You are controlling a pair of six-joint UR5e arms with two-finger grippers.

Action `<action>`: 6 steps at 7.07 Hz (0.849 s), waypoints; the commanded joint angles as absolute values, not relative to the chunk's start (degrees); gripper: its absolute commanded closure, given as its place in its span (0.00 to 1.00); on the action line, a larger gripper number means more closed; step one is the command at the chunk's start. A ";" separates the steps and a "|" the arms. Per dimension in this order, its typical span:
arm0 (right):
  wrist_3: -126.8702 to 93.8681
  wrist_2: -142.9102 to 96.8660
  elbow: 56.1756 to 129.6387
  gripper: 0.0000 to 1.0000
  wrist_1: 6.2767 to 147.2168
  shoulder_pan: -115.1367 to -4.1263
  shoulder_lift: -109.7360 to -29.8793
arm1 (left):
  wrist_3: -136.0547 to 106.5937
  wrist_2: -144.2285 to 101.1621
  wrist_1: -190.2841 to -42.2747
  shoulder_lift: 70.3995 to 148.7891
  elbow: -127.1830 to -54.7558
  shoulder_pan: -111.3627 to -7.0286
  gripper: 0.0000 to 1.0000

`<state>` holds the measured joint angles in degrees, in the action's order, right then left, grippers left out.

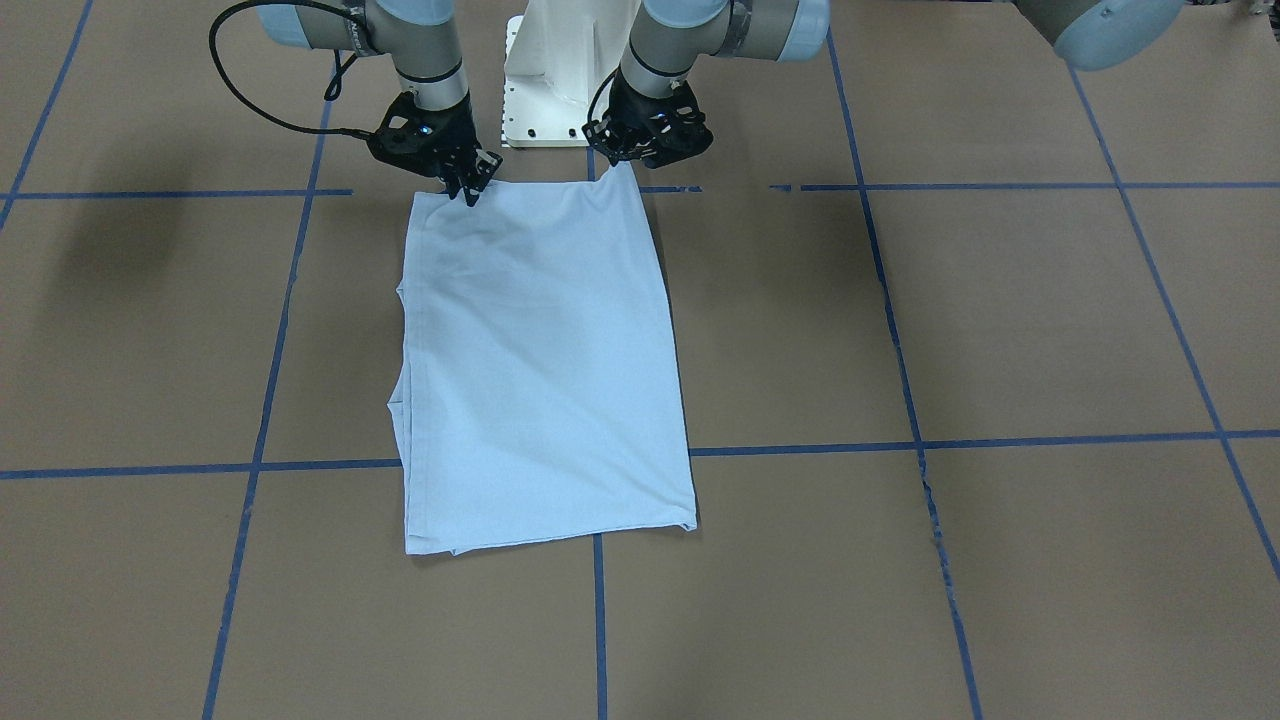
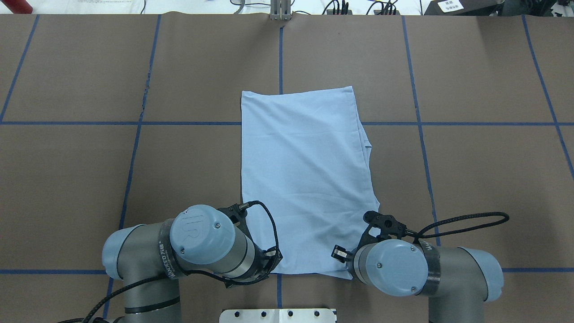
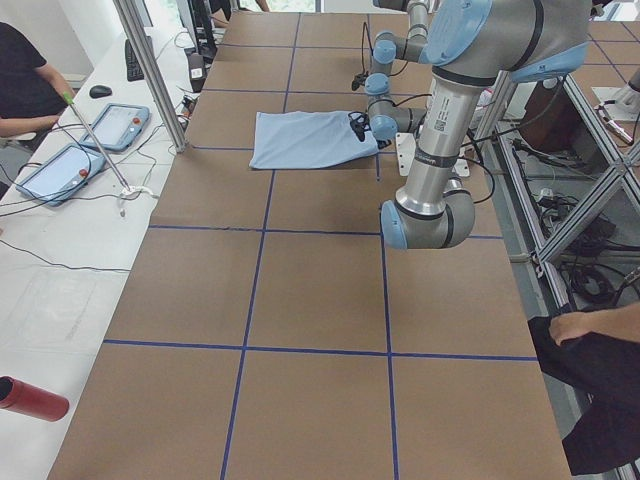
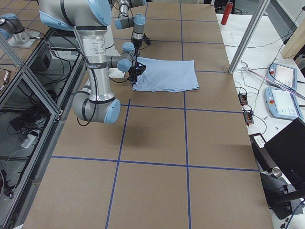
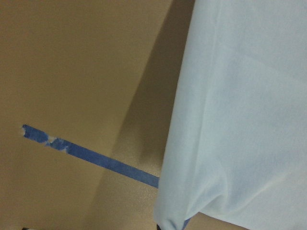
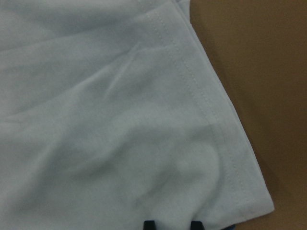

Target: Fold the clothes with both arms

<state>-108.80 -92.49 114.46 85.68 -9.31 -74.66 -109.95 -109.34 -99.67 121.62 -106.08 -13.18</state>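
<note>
The light blue T-shirt (image 1: 540, 360) lies folded into a long rectangle on the brown table, with print and collar hidden. My left gripper (image 1: 632, 160) sits at the shirt's robot-side corner, which peaks up into its shut fingers. At the other robot-side corner, my right gripper (image 1: 468, 185) is closing on the hem. In the overhead view both wrists cover those corners of the shirt (image 2: 305, 179). The left wrist view shows the shirt's (image 5: 249, 120) edge hanging over the table. The right wrist view shows the stitched hem (image 6: 201, 96) running down to two fingertips (image 6: 149, 224).
The white pedestal base (image 1: 545, 80) stands just behind the shirt's robot-side edge. Blue tape lines (image 1: 800, 450) grid the table. A seated person (image 3: 25, 80), tablets (image 3: 118, 125) and a red bottle (image 3: 30, 398) are on the side bench beyond the table's far edge.
</note>
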 commanded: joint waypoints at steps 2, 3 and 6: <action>-108.72 -92.37 114.17 1.00 85.69 -9.14 -74.18 | -109.95 -109.25 -99.76 121.64 -105.91 -13.18 1.00; -108.63 -92.46 114.34 1.00 85.69 -9.49 -74.01 | -109.95 -109.25 -99.76 121.64 -106.08 -13.27 1.00; -108.63 -93.16 117.67 1.00 85.52 -10.11 -74.35 | -109.78 -109.51 -95.48 120.94 -110.72 -13.45 1.00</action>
<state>-108.72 -92.70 116.03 85.66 -9.95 -74.10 -109.87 -109.37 -98.31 121.15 -108.54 -13.40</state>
